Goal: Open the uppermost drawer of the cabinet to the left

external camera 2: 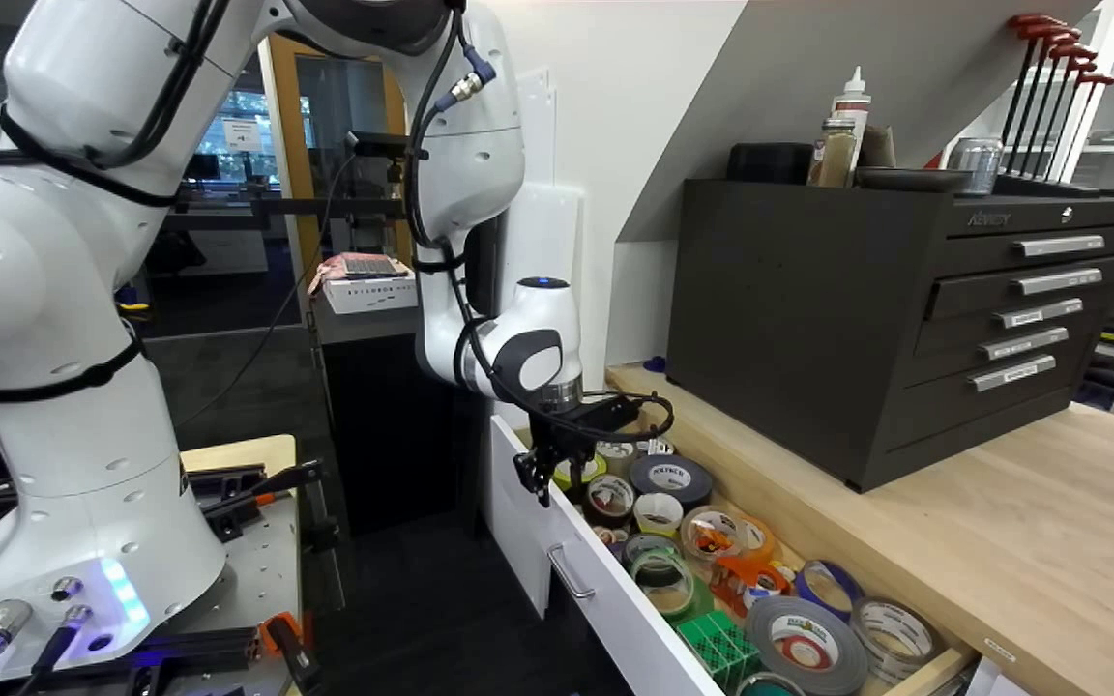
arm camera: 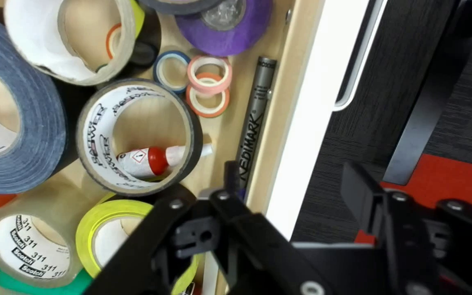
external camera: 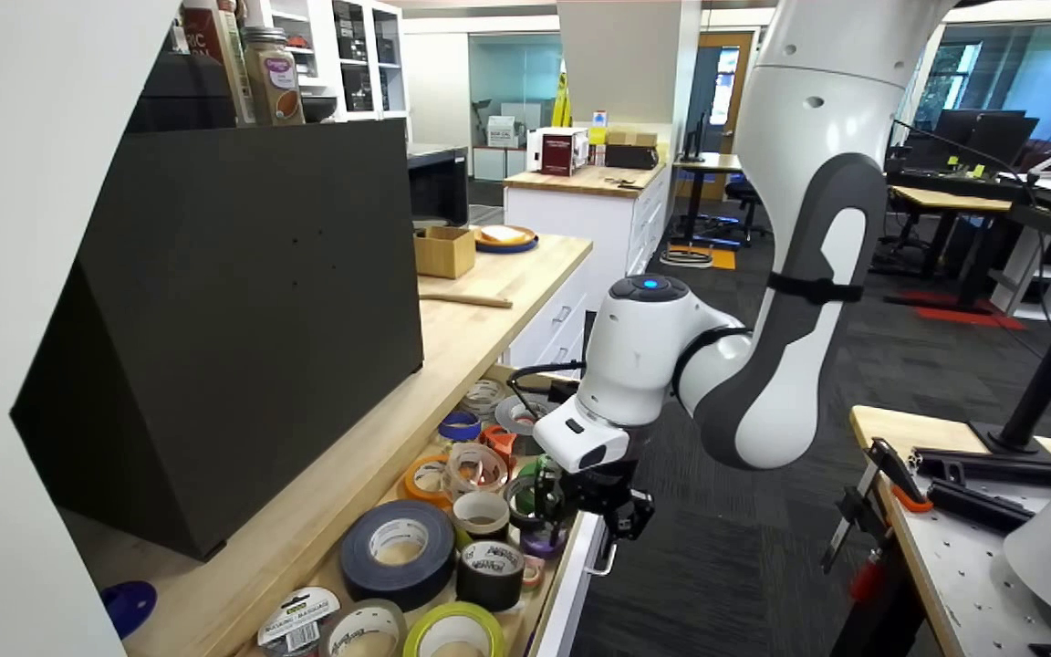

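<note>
plainly, gripper point(arm camera: 292, 179) straddles the uppermost drawer front point(arm camera: 313, 110)

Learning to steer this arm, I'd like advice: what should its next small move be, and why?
I'd probably raise the end effector gently, straight up. The top drawer already stands open, showing its tape rolls, and the fingers are spread, one on each side of the drawer front in the wrist view, so rising first should clear that edge before any sideways move.

The top drawer point(external camera 2: 620, 619) of a long white cabinet point(external camera: 466, 342) topped in light wood stands open, its plain white front well out and its pale wooden interior exposed.
</note>
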Tool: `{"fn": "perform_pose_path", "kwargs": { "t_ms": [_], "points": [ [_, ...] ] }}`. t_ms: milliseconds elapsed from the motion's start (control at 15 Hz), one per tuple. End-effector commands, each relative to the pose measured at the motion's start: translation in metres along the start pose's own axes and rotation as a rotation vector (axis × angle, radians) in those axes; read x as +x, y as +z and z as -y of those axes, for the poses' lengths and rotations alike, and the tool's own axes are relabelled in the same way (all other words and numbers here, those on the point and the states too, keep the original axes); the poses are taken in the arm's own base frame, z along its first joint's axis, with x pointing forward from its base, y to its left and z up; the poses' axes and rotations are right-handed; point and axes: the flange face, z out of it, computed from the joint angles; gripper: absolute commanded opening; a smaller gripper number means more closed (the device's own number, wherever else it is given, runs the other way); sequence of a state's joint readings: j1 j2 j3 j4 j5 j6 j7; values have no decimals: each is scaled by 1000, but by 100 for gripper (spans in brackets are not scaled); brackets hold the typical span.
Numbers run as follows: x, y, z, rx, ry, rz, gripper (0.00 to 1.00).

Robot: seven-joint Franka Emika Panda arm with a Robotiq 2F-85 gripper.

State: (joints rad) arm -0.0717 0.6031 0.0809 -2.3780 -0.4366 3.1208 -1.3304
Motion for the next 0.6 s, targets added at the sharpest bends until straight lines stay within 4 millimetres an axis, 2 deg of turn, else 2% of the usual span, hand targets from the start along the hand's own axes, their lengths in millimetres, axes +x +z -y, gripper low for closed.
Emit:
{"fn": "perform_pose_path", "kwargs": {
  "t_ms": [0, 267, 533],
  "points": [
    [6, -40, -8, 50, 40, 20, 97],
    [15, -69, -23, 141, 121, -7, 100],
    [13, -92, -39, 185, 226, -34, 100]
  ]
}}
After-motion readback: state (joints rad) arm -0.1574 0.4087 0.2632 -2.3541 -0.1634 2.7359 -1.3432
